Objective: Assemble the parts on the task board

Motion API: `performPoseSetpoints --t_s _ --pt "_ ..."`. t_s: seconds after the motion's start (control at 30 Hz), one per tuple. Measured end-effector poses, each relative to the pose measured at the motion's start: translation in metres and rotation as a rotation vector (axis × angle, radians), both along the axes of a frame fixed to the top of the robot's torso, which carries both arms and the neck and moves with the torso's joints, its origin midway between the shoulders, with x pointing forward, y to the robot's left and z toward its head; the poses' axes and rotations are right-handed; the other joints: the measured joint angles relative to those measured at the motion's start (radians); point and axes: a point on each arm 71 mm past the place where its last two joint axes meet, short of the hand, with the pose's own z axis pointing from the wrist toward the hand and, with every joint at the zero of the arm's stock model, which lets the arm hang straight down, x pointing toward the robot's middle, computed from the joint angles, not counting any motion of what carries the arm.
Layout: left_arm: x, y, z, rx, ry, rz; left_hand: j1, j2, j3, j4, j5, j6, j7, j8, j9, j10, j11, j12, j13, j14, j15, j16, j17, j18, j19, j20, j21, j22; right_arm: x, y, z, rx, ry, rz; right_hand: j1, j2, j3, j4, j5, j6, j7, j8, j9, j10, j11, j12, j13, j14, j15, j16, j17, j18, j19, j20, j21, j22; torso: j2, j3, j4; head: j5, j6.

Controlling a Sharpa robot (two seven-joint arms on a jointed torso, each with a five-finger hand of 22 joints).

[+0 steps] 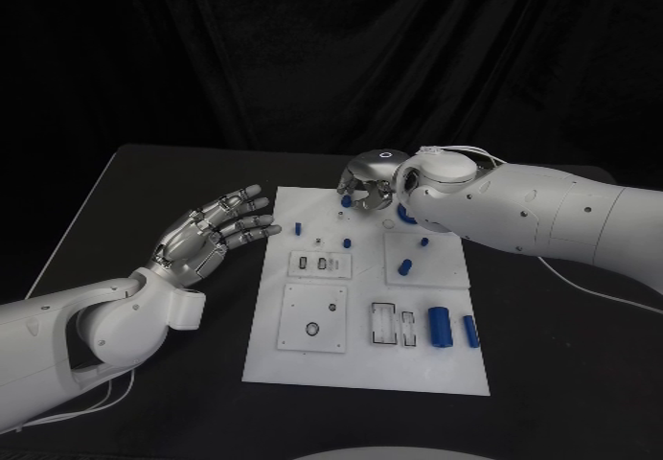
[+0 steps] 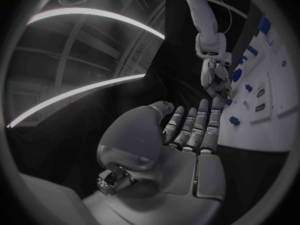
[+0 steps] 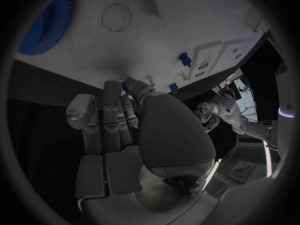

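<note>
While the right hand point(image 1: 371, 184) works at the far edge of the white board point(image 1: 311, 359), the left hand point(image 1: 207, 233) hangs just beside the board's left edge with its fingers point(image 1: 246, 203) spread and nothing in them, probably kept out of the way until needed. The right hand's fingers are curled in toward a small blue peg point(image 1: 347, 202) near the middle of the board's far edge; the right wrist view shows something blue at the fingertips, but whether they actually pinch it I cannot tell. Coming down from above like that would suit seating a peg in a hole. Other blue parts sit on the board: a peg at its left edge point(image 1: 299, 229), one near the middle point(image 1: 406, 266), and two cylinders point(image 1: 443, 326) by the near right corner, beside the open slots point(image 1: 393, 324) they seem meant for. The board lies in the middle of the black surface point(image 1: 152, 182).
</note>
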Motion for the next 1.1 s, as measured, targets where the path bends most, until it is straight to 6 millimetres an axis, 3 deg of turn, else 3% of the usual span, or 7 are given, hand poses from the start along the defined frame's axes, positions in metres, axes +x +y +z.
performPoseSetpoints --t_s 0.3,0.67,0.9,0.97,1.0,1.03,1.1 --pt "0.001 0.001 0.0 0.0 0.0 0.002 0.0 0.0 0.0 0.0 0.0 0.0 0.0 0.0 0.0 0.0 0.0 0.0 0.0 -0.004 0.004 0.0 -0.001 0.0 0.0 0.0 0.0 0.0 0.001 -0.006 -0.002 -0.006 0.012 -0.014 -0.005 0.005 -0.06 -0.016 -0.043 -0.177 -0.025 -0.003 -0.058 -0.155 0.002 0.01 0.018 -0.062 0.002 -0.026 -0.049 0.016 -0.048 -0.002 -0.058 -0.062 0.0 -0.0001 0.0013 -0.001 0.0" --pt "-0.001 0.008 0.0 0.002 0.001 0.014 0.0 0.0 0.003 -0.003 0.0 0.0 0.0 0.0 0.0 0.0 0.0 0.0 0.0 -0.004 0.004 0.0 -0.001 0.0 0.0 0.0 0.0 0.0 -0.001 -0.049 0.026 0.047 -0.046 -0.048 0.013 0.024 -0.073 -0.028 -0.015 -0.083 0.017 0.031 -0.048 -0.133 0.0 0.097 0.055 -0.066 -0.002 -0.025 -0.054 0.016 -0.048 -0.002 -0.063 -0.05 0.0 0.0 -0.0006 0.007 0.004" --pt "-0.002 0.009 0.001 0.001 0.002 0.017 0.0 0.0 0.006 0.0 0.0 0.0 0.0 0.0 0.0 0.0 0.0 0.0 0.0 -0.007 0.0 0.0 -0.001 0.0 0.0 0.0 0.0 0.0 -0.019 -0.084 0.051 0.094 -0.077 -0.064 0.013 0.034 -0.071 -0.018 0.001 -0.039 0.03 0.044 -0.047 0.024 -0.021 0.227 0.107 -0.059 0.005 -0.009 -0.037 0.016 -0.032 0.0 -0.045 -0.009 -0.001 0.0002 -0.0028 0.009 0.0" --pt "-0.002 0.009 0.001 0.0 0.003 0.017 0.0 0.0 0.006 0.0 0.0 0.0 0.0 0.0 0.0 0.0 0.0 0.0 0.0 -0.007 0.0 0.0 -0.001 0.0 0.0 0.0 0.0 0.0 -0.024 -0.091 0.054 0.106 -0.074 -0.068 0.013 0.034 -0.089 -0.017 0.007 -0.019 0.018 0.047 -0.052 0.082 -0.057 0.429 0.235 -0.068 -0.022 -0.012 -0.046 0.016 -0.034 -0.016 -0.043 -0.006 -0.002 0.0001 -0.0041 0.008 -0.004" --pt "-0.002 0.009 0.001 0.0 0.003 0.017 0.0 0.0 0.006 0.0 0.0 0.0 0.0 0.0 0.0 0.0 0.0 0.0 0.0 -0.007 0.0 0.0 -0.001 0.0 0.0 0.0 0.0 0.0 -0.026 -0.094 0.054 0.109 -0.07 -0.072 0.013 0.034 -0.089 -0.017 0.012 -0.009 0.0 0.047 -0.058 -0.002 -0.06 0.598 0.368 -0.064 -0.034 -0.012 -0.044 0.016 -0.033 -0.024 -0.043 -0.001 -0.002 0.0 -0.0046 0.007 -0.005" --pt "-0.002 0.009 0.001 0.0 0.003 0.017 0.0 0.0 0.006 0.0 0.0 0.0 0.0 0.0 0.0 0.0 0.0 0.0 0.0 -0.007 0.0 0.0 -0.001 0.0 0.0 0.0 0.0 0.0 -0.028 -0.097 0.054 0.112 -0.066 -0.077 0.003 0.034 -0.099 -0.006 0.01 -0.009 0.0 0.043 -0.062 -0.023 -0.069 0.707 0.437 -0.049 -0.032 0.011 -0.005 0.016 -0.022 -0.03 -0.036 0.021 -0.002 -0.0002 -0.0052 0.007 -0.005" --pt "-0.002 0.009 0.001 -0.001 0.003 0.017 0.0 0.0 0.006 0.0 0.0 0.0 0.0 0.0 0.0 0.0 0.0 0.0 0.0 -0.007 0.0 0.0 -0.001 0.0 0.0 0.0 0.0 0.0 -0.029 -0.104 0.053 0.116 -0.053 -0.097 -0.06 0.034 -0.13 0.038 -0.021 -0.006 0.003 0.039 -0.066 0.122 -0.084 1.037 0.767 0.099 -0.032 0.302 0.448 -0.018 0.072 -0.032 0.075 0.183 -0.003 -0.0009 -0.0063 0.007 -0.007"
